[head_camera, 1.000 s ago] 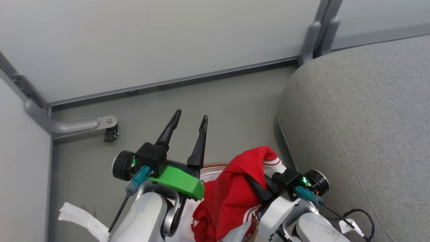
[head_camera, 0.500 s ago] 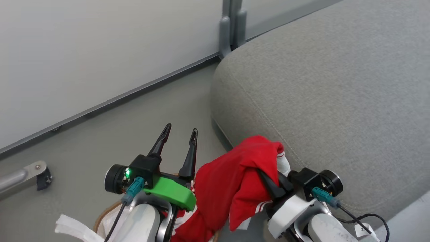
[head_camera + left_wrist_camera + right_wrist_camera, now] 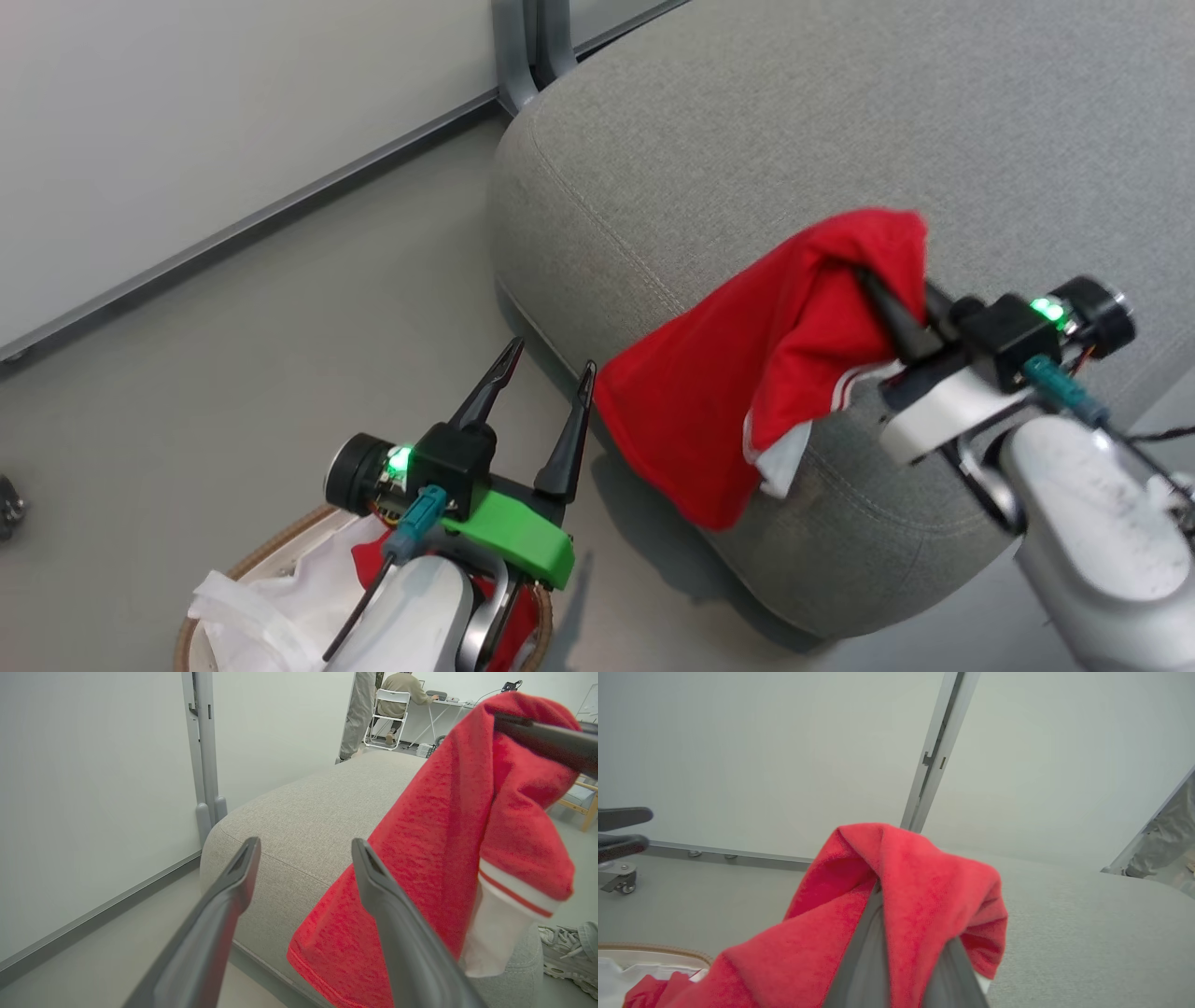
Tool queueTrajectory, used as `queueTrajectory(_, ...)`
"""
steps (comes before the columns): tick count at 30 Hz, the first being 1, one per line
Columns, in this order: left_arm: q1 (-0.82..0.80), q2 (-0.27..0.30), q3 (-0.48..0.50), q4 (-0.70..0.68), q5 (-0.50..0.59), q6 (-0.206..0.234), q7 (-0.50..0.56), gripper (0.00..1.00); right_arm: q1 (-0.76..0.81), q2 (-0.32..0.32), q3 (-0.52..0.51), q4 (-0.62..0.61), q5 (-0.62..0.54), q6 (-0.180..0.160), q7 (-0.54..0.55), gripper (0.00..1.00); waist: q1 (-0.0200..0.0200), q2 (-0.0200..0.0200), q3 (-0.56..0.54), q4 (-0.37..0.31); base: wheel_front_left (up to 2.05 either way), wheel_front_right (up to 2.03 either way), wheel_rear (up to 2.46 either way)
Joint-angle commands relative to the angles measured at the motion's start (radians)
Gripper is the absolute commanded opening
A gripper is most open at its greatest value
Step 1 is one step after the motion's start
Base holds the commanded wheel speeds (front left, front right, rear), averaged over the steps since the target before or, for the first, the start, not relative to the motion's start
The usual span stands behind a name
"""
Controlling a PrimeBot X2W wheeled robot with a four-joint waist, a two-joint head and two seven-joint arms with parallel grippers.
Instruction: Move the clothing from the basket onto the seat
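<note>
My right gripper (image 3: pixel 878 285) is shut on a piece of the clothing (image 3: pixel 747 373), a red garment with a white-striped cuff. The garment hangs from the fingers over the rounded corner of the grey seat (image 3: pixel 747 140); whether it touches the cushion I cannot tell. In the right wrist view the red cloth (image 3: pixel 915 882) wraps my fingers above the seat (image 3: pixel 1087 933). My left gripper (image 3: pixel 554 355) stands open and holds nothing, above the basket (image 3: pixel 271 551), where more red clothing (image 3: pixel 369 560) lies on the white liner (image 3: pixel 280 597). The left wrist view has the garment (image 3: pixel 430 858) beside my open fingers (image 3: pixel 233 886).
Grey floor lies between the seat and the white partition wall (image 3: pixel 187 112), which has a grey post (image 3: pixel 523 47). A caster foot (image 3: pixel 621 884) stands by the wall. A person (image 3: pixel 402 690) sits at a far desk, and a shoe (image 3: pixel 565 952) is close behind the seat.
The head camera has swung right. My right gripper has lifted the red garment out of the basket, up and right over the seat's corner. The left gripper has stayed open.
</note>
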Motion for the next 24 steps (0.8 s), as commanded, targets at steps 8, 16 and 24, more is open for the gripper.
queueTrajectory(8, -0.088, 0.006, -0.071, -0.032, 0.042, -0.025, 0.000, 1.00, -0.299, -0.153, -0.102, 0.053, -0.054, -0.001, -0.001, 0.00, 0.0000, -0.0001, 0.189, 0.091, 0.00, 0.00, 0.00)
queueTrajectory(16, -0.182, 0.006, -0.146, -0.056, 0.059, -0.041, 0.000, 1.00, -0.528, -0.232, -0.177, 0.197, -0.114, -0.001, -0.001, 0.00, 0.0000, -0.0001, 0.334, 0.177, 0.00, 0.00, 0.00)
queueTrajectory(24, -0.259, 0.005, -0.204, -0.057, 0.064, -0.045, 0.000, 1.00, -0.691, -0.299, -0.296, 0.376, -0.174, -0.001, 0.000, 0.00, 0.0000, -0.0001, 0.443, 0.259, 0.00, 0.00, 0.00)
